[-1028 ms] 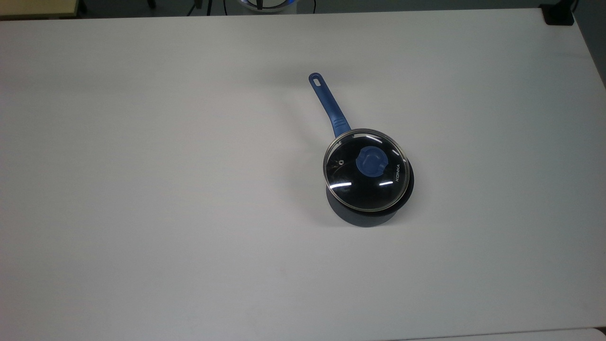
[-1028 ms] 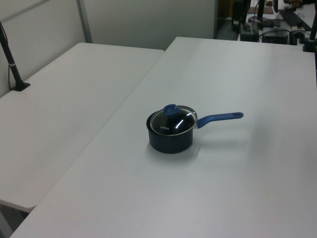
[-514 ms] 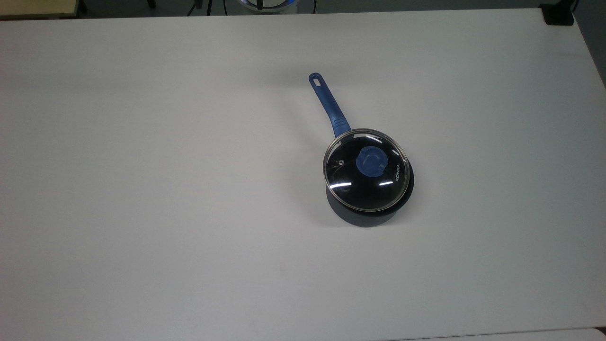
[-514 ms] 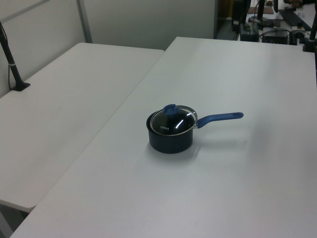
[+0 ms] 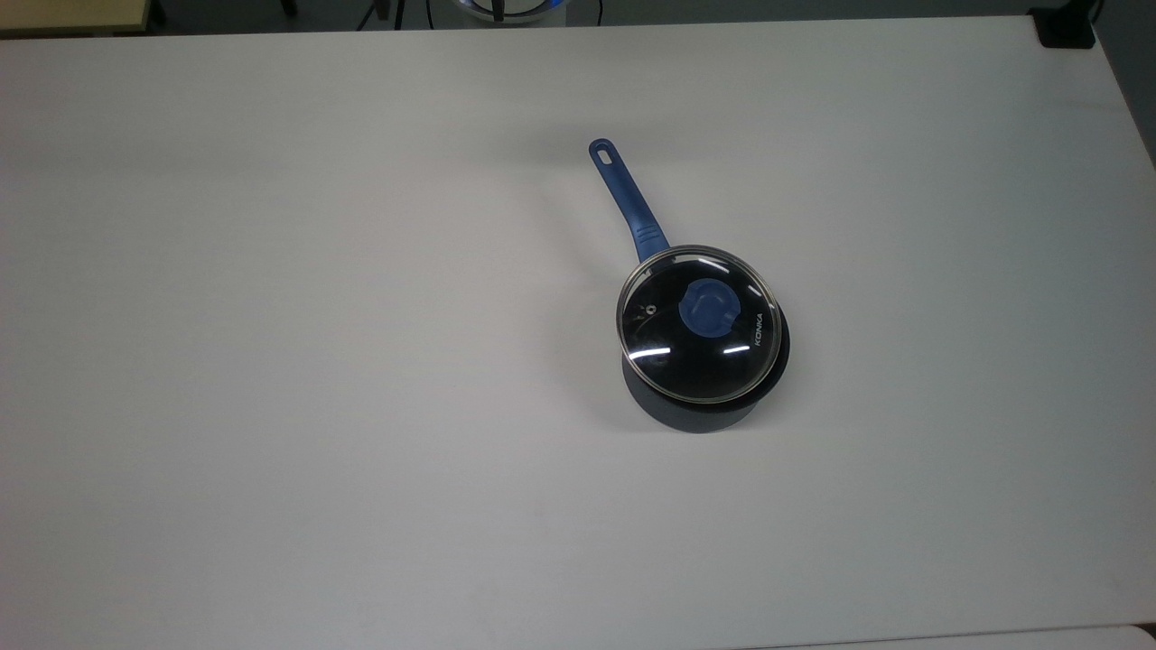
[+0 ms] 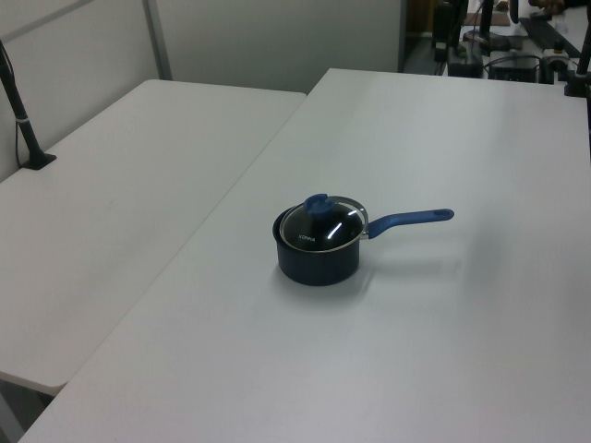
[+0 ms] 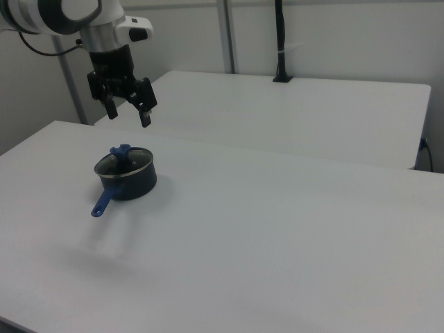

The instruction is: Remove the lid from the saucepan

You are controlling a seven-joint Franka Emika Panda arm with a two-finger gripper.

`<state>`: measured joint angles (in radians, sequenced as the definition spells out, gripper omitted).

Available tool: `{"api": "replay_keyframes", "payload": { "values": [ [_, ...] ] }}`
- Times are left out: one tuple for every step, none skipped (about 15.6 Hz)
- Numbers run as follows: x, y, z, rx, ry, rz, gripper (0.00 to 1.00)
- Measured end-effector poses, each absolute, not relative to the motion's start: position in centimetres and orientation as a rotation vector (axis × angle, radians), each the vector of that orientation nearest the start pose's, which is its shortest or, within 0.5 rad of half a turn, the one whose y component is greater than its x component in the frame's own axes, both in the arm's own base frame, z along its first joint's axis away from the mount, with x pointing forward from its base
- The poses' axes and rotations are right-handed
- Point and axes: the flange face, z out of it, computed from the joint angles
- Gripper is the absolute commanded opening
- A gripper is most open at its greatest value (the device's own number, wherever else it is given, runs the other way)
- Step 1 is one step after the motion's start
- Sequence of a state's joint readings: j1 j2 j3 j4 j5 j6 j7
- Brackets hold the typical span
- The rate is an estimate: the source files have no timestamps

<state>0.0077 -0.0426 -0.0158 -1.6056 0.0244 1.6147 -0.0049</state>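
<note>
while the lid (image 5: 700, 323) sits on the pan (image 5: 704, 411), hiding its inside, on the table (image 5: 271, 361), the gripper (image 7: 128, 112) hangs above in the right view, fingers spread, holding nothing, its arm cut off.

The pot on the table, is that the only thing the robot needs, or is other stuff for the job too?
For the job:
the lid, sitting on the saucepan
the saucepan
the gripper, open, up above the pot

Just there:
the table
the black post on the next table
</note>
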Motion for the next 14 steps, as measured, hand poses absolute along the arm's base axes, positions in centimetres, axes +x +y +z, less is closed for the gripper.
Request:
{"api": "replay_keyframes", "payload": {
  "values": [
    [54.6, -0.2, 63.5, -3.116, 0.005, -0.080, 1.00],
    [54.6, -0.2, 63.5, -3.116, 0.005, -0.080, 1.00],
    [54.6, -0.2, 63.5, -3.116, 0.005, -0.080, 1.00],
    [54.6, -0.2, 63.5, -3.116, 0.005, -0.077, 1.00],
    [54.5, -0.2, 63.4, -3.116, 0.005, -0.070, 1.00],
    [54.5, -0.2, 63.4, -3.116, 0.005, -0.065, 1.00],
    [54.5, -0.2, 63.4, -3.116, 0.005, -0.062, 1.00],
    [54.5, -0.2, 63.3, -3.116, 0.005, -0.059, 1.00],
    [54.5, -0.2, 63.1, -3.116, 0.006, -0.053, 1.00],
    [54.5, -0.2, 62.8, -3.116, 0.006, -0.044, 1.00],
    [54.6, -0.2, 62.6, -3.117, 0.007, -0.036, 1.00],
    [54.6, -0.3, 62.4, -3.118, 0.004, -0.030, 1.00],
    [54.6, -0.3, 62.3, -3.118, 0.004, -0.027, 1.00],
    [54.7, -0.3, 62.3, -3.118, 0.004, -0.035, 1.00]
  ]
}}
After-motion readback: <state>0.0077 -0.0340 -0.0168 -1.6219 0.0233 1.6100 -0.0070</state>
